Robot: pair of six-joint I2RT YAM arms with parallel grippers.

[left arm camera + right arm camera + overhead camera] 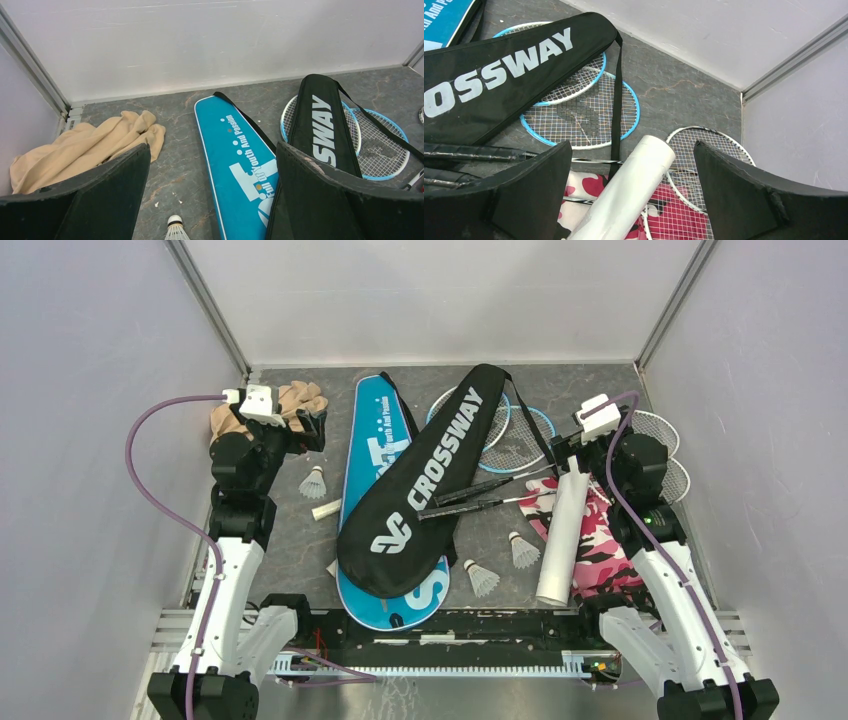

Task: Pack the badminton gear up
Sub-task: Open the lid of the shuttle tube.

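The left gripper (212,149) hangs over the back left corner of the table (290,550). Its jaws stand wide apart with nothing between them. A tan cloth (85,145) lies crumpled just beside its left finger, close to the wall. One white shuttlecock (313,482) stands on the table on the near side of that gripper.

Next comes the blue cover (375,455), lying lengthwise from the back wall toward the near edge. The black cover (425,490) lies slantwise on top of it. Its wide end hides much of the blue cover's near half, and its narrow end points to the back right. That narrow end rests over the heads of two blue rackets (584,117), which overlap each other.

Two more shuttlecocks (482,578) (524,550) sit between the black cover and the white tube (562,535). The tube lies on a pink patterned cloth (605,545).

The right gripper (632,145) hangs above the tube's far end. Its jaws are spread wide on either side and grip nothing. Two silver rackets (668,455) lie at the far right by the wall, their heads overlapping.
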